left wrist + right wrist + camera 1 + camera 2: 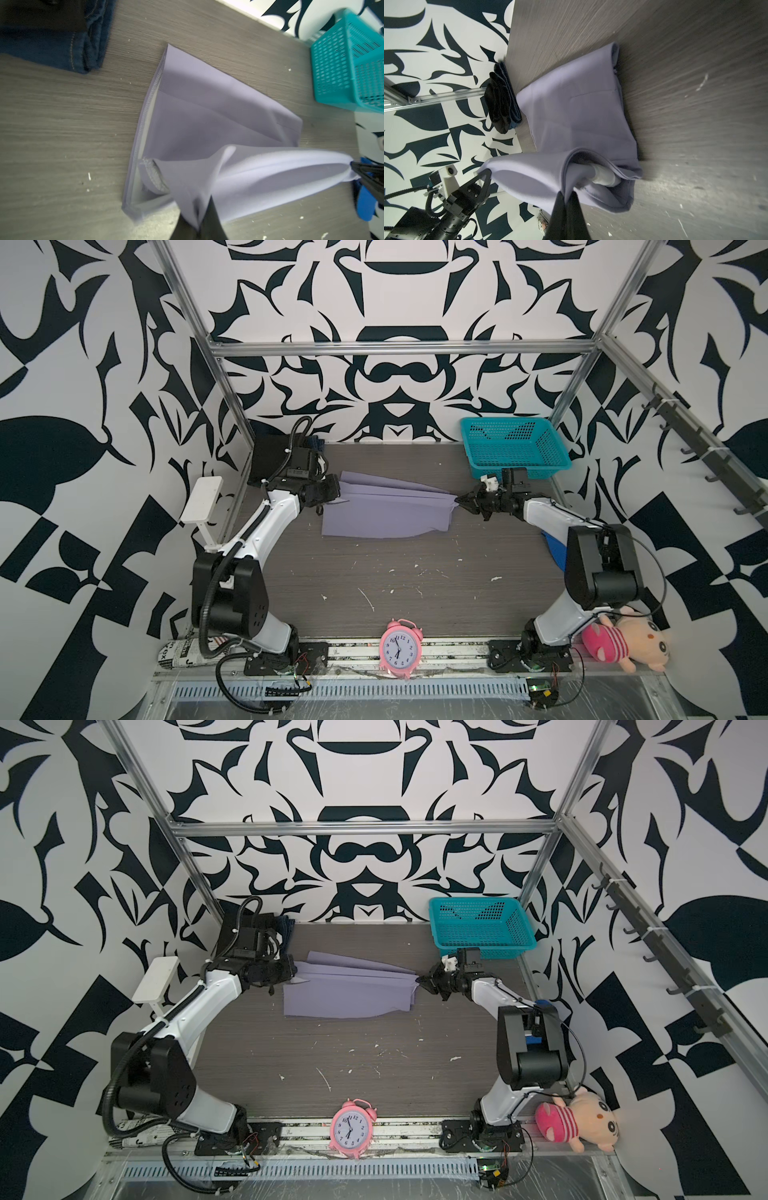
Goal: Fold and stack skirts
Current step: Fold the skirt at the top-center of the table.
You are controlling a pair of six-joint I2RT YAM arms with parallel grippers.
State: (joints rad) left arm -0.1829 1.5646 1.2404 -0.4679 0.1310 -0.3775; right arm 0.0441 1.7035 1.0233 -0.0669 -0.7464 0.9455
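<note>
The lavender skirt (pixel 386 512) (pixel 349 992) lies partly folded at the back middle of the table, its far edge lifted and stretched between both grippers. My left gripper (pixel 338 499) (pixel 199 224) is shut on its left corner. My right gripper (pixel 457 501) (pixel 566 199) is shut on its right corner. The lower layer (pixel 207 116) (pixel 577 116) rests flat on the wood. The folded black skirt (pixel 41 16) (pixel 496 104) lies on the folded denim skirt (pixel 52 47) (pixel 511 99) in the back left corner, behind my left arm.
A teal basket (pixel 515 448) stands at the back right. A bright blue cloth (pixel 555 551) lies beside my right arm. A pink alarm clock (pixel 400 649) stands at the front edge, a plush toy (pixel 623 639) at the front right, a rolled newspaper (pixel 178 651) at the front left.
</note>
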